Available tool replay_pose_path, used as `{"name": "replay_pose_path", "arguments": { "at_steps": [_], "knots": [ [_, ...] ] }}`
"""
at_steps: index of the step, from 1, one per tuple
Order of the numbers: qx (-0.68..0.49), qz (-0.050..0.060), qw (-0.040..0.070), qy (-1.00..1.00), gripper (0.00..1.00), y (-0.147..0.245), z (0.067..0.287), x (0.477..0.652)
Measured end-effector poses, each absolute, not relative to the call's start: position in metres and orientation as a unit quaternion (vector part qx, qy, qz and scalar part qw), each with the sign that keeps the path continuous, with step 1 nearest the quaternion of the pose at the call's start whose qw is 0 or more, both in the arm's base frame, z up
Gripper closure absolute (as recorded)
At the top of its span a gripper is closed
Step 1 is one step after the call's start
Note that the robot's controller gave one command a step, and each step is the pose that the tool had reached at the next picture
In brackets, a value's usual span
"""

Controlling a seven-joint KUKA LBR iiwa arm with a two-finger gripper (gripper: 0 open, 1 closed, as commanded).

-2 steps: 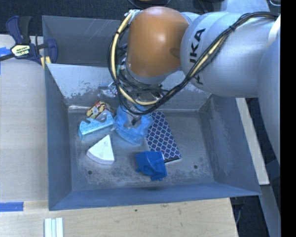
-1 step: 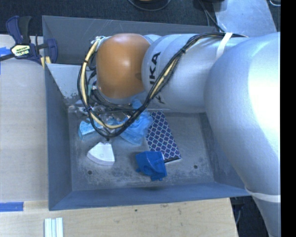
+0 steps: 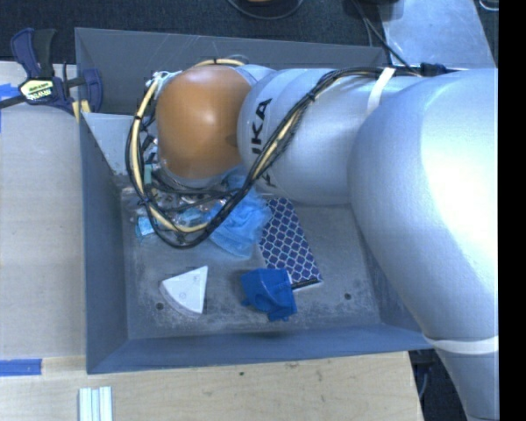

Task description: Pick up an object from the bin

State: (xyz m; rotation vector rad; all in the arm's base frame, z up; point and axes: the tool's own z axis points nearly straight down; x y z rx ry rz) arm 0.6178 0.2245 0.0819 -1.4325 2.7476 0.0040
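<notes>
— First entry?
— Grey metal bin, sloped walls, scuffed floor.
— Arm?
— Silver arm, entering from the view's right. Orange rounded wrist cover, ringed by yellow and black cables. Gripper beneath the cover, low in the far-left part of the bin.
— State of the jaws?
— Hidden under cover and cables. Spread or pressed together: cannot tell.
— Nearest to the jaws?
— Light blue crumpled soft piece, just beside the gripper on the view's right, partly under the cable loop. Small cyan scrap, just beside it on the view's left. Which of the two lies under the jaws: cannot tell.
— Remaining stock?
— Blue-and-white lattice-patterned flat card, lying askew, touching the light blue piece. Dark blue crumpled lump, at the card's near corner. White wedge-shaped block, near the front wall, apart from the dark blue lump, on bare floor in front of the gripper.
</notes>
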Motion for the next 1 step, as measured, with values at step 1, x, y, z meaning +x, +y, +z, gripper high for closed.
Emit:
{"name": "replay_pose_path", "arguments": {
  "at_steps": [1],
  "knots": [
    [-0.462, 0.002, 0.022, 0.887, 1.0, 0.2249, 0.0821, 0.6178]
  ]
}}
